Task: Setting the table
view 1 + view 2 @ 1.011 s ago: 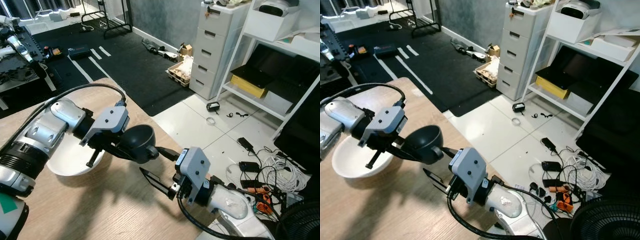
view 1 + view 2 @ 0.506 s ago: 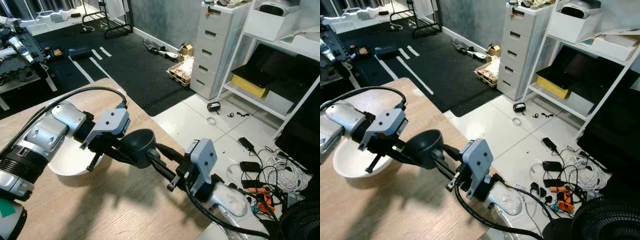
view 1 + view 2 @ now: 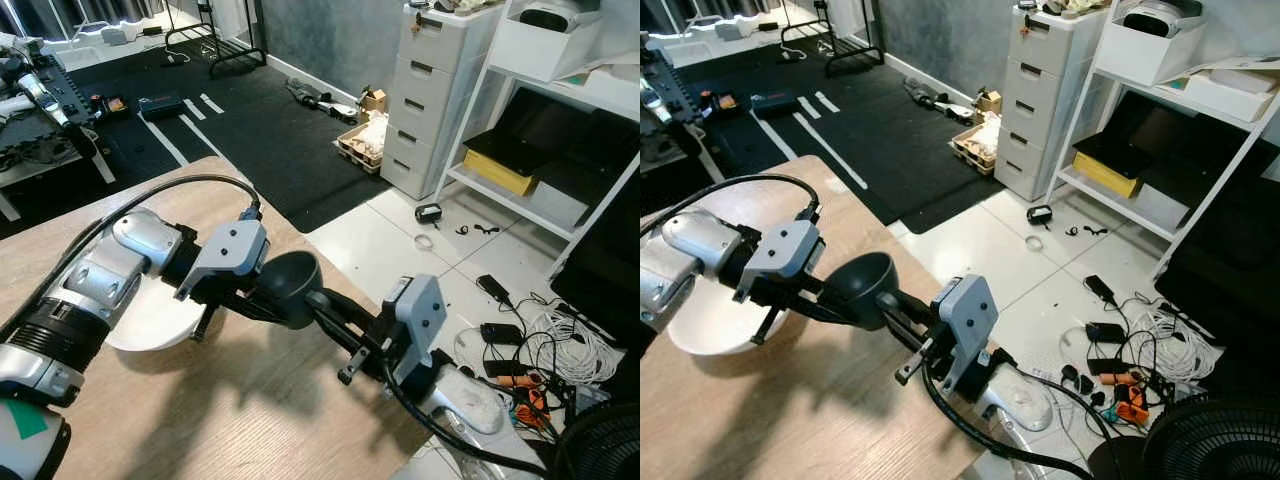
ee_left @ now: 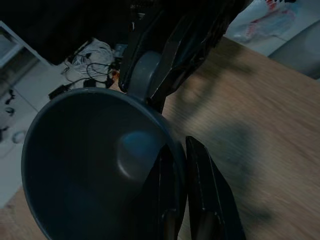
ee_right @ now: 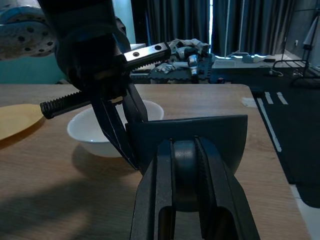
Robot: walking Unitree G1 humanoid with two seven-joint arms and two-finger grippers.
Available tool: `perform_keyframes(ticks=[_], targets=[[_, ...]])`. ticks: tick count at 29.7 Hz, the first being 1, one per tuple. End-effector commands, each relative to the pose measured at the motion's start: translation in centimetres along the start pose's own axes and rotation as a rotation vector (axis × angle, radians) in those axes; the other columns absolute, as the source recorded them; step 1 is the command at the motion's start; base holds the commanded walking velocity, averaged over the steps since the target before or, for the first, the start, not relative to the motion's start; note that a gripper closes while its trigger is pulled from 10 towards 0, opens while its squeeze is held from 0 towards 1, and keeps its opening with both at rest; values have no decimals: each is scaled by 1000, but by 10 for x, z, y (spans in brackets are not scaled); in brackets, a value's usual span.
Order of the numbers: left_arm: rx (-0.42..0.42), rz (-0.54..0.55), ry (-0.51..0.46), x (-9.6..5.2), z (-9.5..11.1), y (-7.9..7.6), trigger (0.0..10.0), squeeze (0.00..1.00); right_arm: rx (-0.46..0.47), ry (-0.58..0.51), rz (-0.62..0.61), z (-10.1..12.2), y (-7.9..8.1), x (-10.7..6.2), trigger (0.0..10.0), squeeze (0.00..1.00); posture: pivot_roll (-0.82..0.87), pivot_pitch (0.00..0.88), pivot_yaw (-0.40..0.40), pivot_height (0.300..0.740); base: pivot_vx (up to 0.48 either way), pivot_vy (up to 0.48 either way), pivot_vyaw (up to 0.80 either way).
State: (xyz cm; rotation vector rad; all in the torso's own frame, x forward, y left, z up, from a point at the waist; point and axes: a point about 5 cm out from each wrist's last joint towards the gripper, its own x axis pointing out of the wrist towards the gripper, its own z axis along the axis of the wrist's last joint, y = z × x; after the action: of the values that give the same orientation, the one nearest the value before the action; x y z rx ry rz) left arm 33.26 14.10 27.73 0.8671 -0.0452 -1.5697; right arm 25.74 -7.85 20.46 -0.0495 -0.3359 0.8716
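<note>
A dark grey cup hangs tilted above the wooden table, close to its right edge. My left gripper is shut on the cup's rim, one finger inside and one outside. My right gripper reaches in from the right and is shut on the cup's handle; its fingers straddle that handle. A white bowl stands on the table under the left arm. A yellow plate lies beside it.
The table ends just right of the grippers. Beyond the edge is white floor with loose cables, a white drawer unit, a shelf rack and a fan. A black mat covers the floor behind.
My right gripper, open beside the dark cup a second ago, has closed on its handle. The left arm with the cup shifted slightly right.
</note>
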Motion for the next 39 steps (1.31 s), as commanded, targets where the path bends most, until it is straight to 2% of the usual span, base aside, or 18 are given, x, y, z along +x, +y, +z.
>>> perform_keyframes(ticks=[1,4,5,6,7,10,11,16,17,21,23,26,30,34,35,36,37,39], targets=[[86,86,-34,-1,11,7,10000,0,77,15,76,-7,16,4,0,0,106,157,173,740,0,0,0],[101,104,-33,0,10,7,10000,0,76,18,78,-7,16,4,0,0,106,157,173,740,0,0,0],[103,102,-34,0,10,7,10000,0,72,28,85,-8,17,4,3843,0,106,158,174,740,0,0,0],[103,102,-34,0,10,7,10000,0,72,28,85,-8,17,4,3843,0,106,158,174,740,0,0,0],[106,99,-40,0,12,7,10000,0,69,41,91,-8,18,4,10000,0,106,158,174,740,0,0,0],[105,90,-52,1,15,7,10000,0,67,50,87,-10,18,4,10000,0,106,159,174,740,0,0,0],[104,85,-55,1,15,7,10000,0,69,51,87,-10,19,4,10000,1000,106,159,174,740,0,0,0],[83,68,-90,3,20,6,10000,0,66,38,60,-9,16,5,10000,1000,107,160,175,740,0,0,0],[66,81,-114,3,23,8,10000,0,108,9,21,-7,13,6,10000,0,108,162,178,740,0,0,0],[44,100,-148,4,28,11,10000,0,165,-32,-42,-4,8,7,10000,0,109,164,180,740,0,0,0],[10,124,-206,5,36,16,10000,0,215,-84,-138,0,-1,7,10000,0,107,167,179,740,0,0,0],[-13,126,-241,6,41,17,10000,0,246,-121,-193,2,-5,7,10000,0,107,167,179,740,0,0,0],[-16,120,-257,9,44,16,10000,0,304,-156,-202,5,-4,11,10000,0,108,165,178,740,0,0,0],[-15,120,-257,9,44,15,10000,0,312,-154,-194,4,-3,11,10000,0,108,165,178,740,0,0,0],[-12,112,-249,9,44,13,10000,0,313,-144,-180,3,-2,10,4980,0,104,159,176,740,0,0,0],[-12,112,-249,9,44,13,10000,0,313,-144,-180,3,-2,10,4980,0,104,159,176,740,0,0,0],[-9,95,-237,9,42,10,10000,0,295,-129,-156,2,0,9,2588,0,102,156,176,740,0,0,0],[-21,50,-212,8,38,3,10000,0,247,-99,-106,1,4,8,2902,0,102,156,176,740,0,0,0]])
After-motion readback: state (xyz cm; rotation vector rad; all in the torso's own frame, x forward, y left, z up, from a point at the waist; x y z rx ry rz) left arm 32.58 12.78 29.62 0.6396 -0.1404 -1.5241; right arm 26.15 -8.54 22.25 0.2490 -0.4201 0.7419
